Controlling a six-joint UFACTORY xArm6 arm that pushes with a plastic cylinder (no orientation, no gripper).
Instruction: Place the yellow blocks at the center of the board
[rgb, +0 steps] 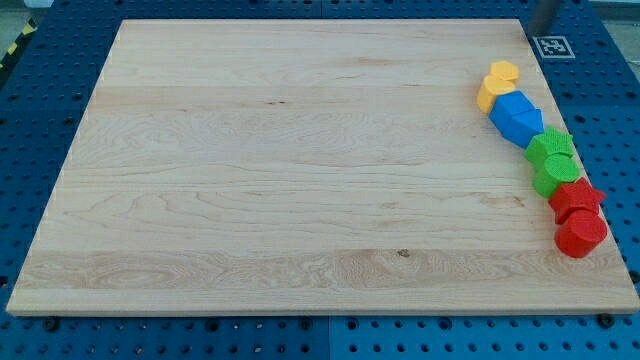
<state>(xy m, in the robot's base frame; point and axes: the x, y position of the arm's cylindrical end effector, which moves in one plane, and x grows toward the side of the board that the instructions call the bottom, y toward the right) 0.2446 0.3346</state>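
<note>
Two yellow blocks touch each other near the board's right edge, toward the view's top: a yellow heart (503, 73) and a second yellow block (489, 96) just above-right of it, its shape unclear. My tip (543, 32) shows as a blurred grey rod end at the view's top right corner. It is off the wooden board (280, 170), above and to the right of the yellow heart, and touches no block.
Below the yellow blocks, a chain of touching blocks runs down the right edge: blue blocks (516, 116), two green blocks (551, 148) (552, 176), a red star (577, 196) and a red cylinder (581, 234). A black-and-white marker tag (553, 46) lies beside the top right corner.
</note>
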